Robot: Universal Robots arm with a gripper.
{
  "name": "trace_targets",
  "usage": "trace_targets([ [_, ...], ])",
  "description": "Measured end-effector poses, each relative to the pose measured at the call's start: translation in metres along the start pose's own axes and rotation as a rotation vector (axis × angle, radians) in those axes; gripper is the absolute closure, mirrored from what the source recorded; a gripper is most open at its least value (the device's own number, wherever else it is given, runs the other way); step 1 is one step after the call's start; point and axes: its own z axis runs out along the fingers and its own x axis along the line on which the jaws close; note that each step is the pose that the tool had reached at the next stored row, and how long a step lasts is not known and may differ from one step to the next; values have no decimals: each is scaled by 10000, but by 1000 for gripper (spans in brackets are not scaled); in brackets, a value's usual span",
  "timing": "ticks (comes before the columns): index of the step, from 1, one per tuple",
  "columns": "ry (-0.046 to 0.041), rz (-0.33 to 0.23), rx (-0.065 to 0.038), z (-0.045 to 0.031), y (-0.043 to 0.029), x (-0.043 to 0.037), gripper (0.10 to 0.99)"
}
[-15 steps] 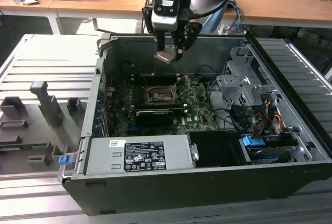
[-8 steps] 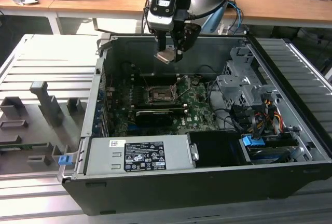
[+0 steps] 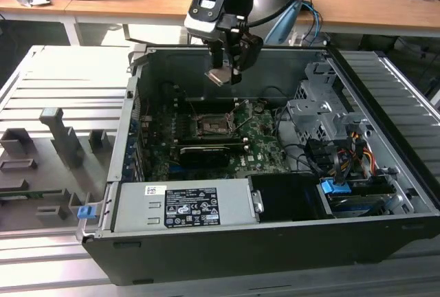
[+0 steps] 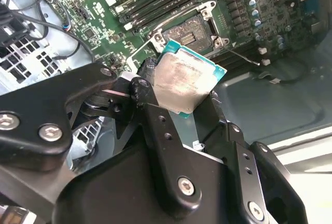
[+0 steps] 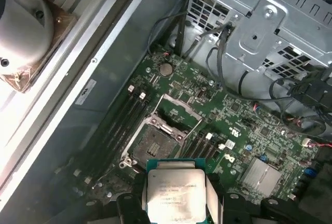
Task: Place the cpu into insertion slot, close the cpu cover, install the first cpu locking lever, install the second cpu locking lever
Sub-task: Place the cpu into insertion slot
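My gripper (image 3: 224, 71) is shut on the cpu (image 3: 219, 76), a small silver-faced square chip with a green edge, held by two opposite sides. It hangs above the open computer case, well over the motherboard. In both wrist views the cpu (image 4: 184, 81) (image 5: 175, 193) sits between the black fingers (image 4: 147, 76). The insertion slot (image 5: 152, 144) (image 3: 212, 126) (image 4: 190, 31) lies bare below, dark with a silver rim. The cpu cover (image 5: 176, 115) stands tilted up at the slot's edge nearest the drive cage, open. Thin locking levers stick out beside the slot.
The case walls (image 3: 130, 104) ring the motherboard. A grey power supply (image 3: 182, 206) fills the front, a black card (image 3: 203, 154) lies just before the slot, and a drive cage (image 3: 317, 115) with cables stands at the exterior view's right. Memory slots (image 5: 120, 126) run beside the slot.
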Motion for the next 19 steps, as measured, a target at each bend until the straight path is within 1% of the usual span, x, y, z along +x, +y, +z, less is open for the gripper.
trace_targets([
  [4, -94, 879, 0, 12, -1, 0, 545],
  [6, -123, 1172, -2, 18, -2, 0, 545],
  [10, -136, 1290, -2, 51, -5, 0, 545],
  [13, -144, 1353, 0, 100, -9, -1, 545],
  [19, -156, 1473, 1, 124, -12, -1, 545],
])
